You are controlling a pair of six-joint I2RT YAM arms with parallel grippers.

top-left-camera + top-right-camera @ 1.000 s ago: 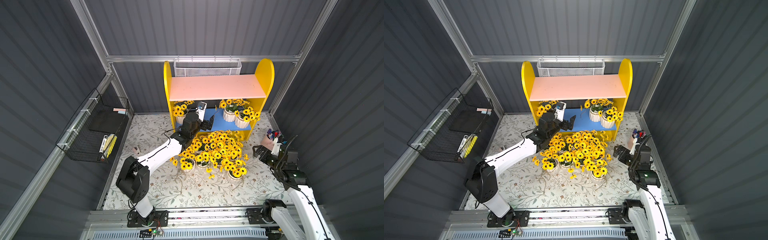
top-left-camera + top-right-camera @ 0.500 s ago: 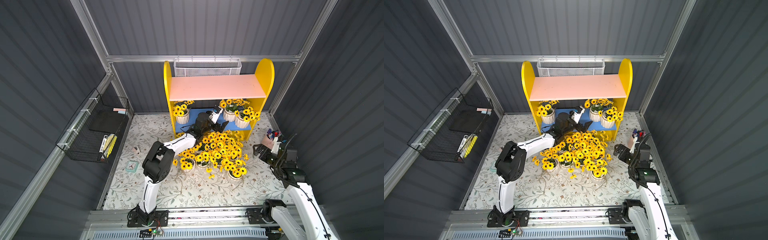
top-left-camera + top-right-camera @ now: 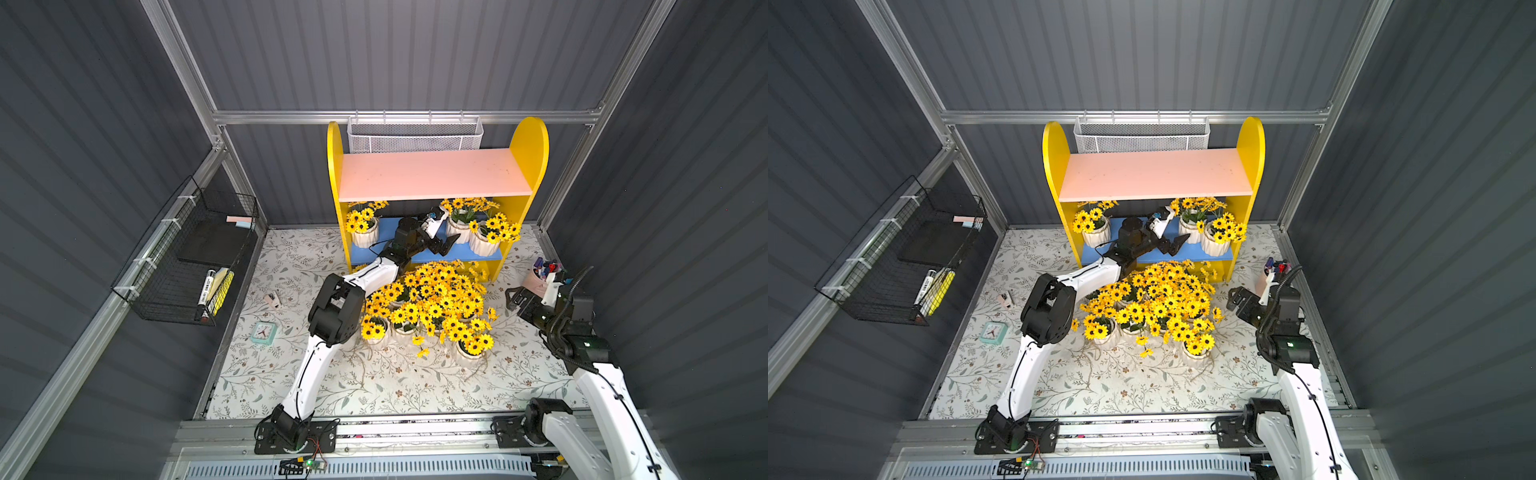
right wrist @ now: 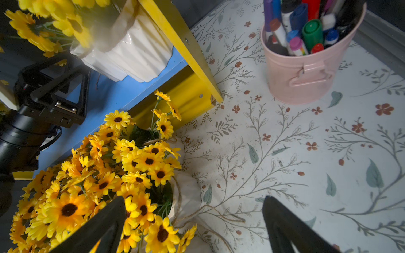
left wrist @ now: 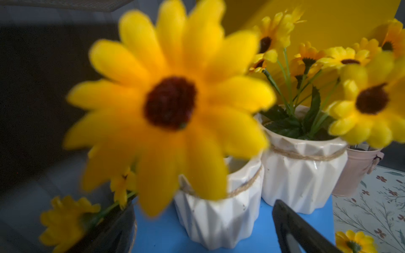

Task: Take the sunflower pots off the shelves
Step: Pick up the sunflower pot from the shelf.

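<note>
The shelves [image 3: 432, 178] [image 3: 1154, 172] have a bare pink upper board. Three sunflower pots stand on the blue lower board: one at the left [image 3: 365, 235] and two at the right [image 3: 459, 226] [image 3: 485, 245]. My left gripper [image 3: 444, 243] [image 3: 1173, 243] reaches in over the blue board, open. In the left wrist view its gripper [image 5: 200, 206] straddles a white ribbed pot [image 5: 219, 216] without touching it, and a blurred flower fills the view. Several more pots [image 3: 428, 303] crowd the floor before the shelves. My right gripper [image 3: 517, 297] [image 4: 192, 201] hovers open beside that cluster.
A pink cup of pens [image 3: 542, 276] [image 4: 306, 72] stands on the floor right of the shelves, close to my right gripper. A black wire basket [image 3: 187, 266] hangs on the left wall, a white mesh basket [image 3: 415, 135] behind the shelves. A small clock [image 3: 263, 332] lies on the floor at the left.
My left gripper has swung from the left-hand pot across the blue board to the right-hand pots, the arm's elbow folding in. The right arm has stayed put.
</note>
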